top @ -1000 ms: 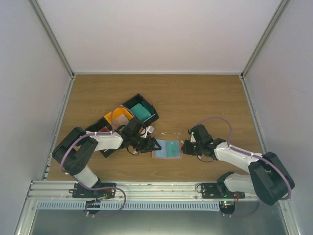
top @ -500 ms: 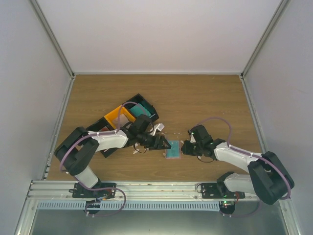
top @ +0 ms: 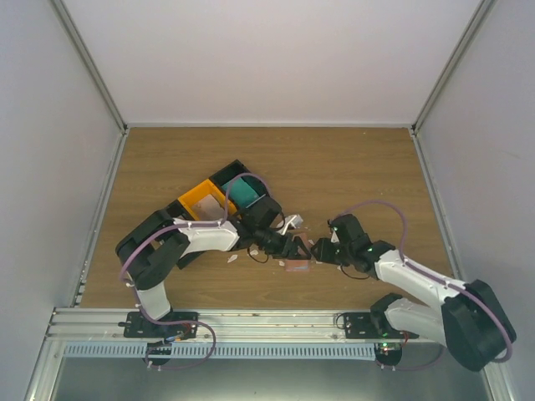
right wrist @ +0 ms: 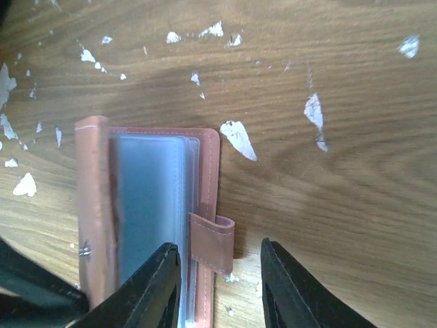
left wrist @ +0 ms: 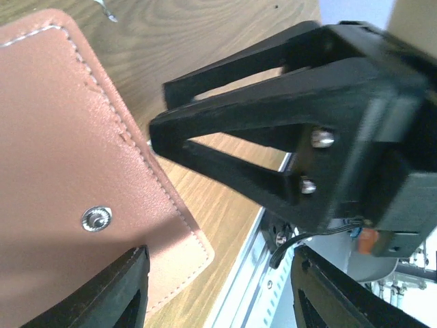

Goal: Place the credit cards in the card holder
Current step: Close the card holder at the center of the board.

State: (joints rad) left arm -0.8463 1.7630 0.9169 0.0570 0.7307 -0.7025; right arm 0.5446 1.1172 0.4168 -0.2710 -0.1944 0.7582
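Two arms meet nose to nose near the middle of the wooden table, over the card holder, which stands half open, just near of both tools. From overhead the left arm covers most of it. The left gripper stands wide, with only the holder's corner between its fingers and its snap stud just beside. The right gripper stands narrowly apart around the strap tab, not pinching it, and its black frame crowds the left wrist view. Clear sleeves show inside. White scraps litter the wood. Teal credit cards sit in a black bin just left of the middle, beside an orange bin.
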